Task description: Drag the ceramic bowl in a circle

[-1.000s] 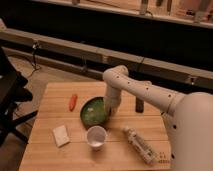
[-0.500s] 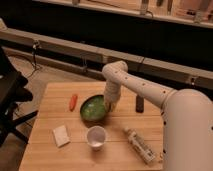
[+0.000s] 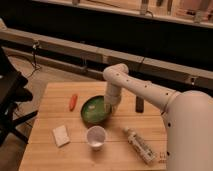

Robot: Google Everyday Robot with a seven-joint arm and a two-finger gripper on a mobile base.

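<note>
The ceramic bowl (image 3: 94, 110) is wide and shallow with a glossy green inside and sits near the middle of the wooden table (image 3: 50, 155). My gripper (image 3: 110, 106) reaches down from the white arm to the bowl's right rim, touching or just inside it. The arm's wrist hides the rim there.
An orange carrot (image 3: 73, 101) lies left of the bowl. A white cup (image 3: 96, 137) stands in front of it. A white sponge (image 3: 61, 135) lies at the front left, a plastic bottle (image 3: 139, 145) at the front right, and a dark upright object (image 3: 140, 104) stands right of the arm.
The bowl has stayed in about the same place with my gripper at its right rim. The other things have not moved.
</note>
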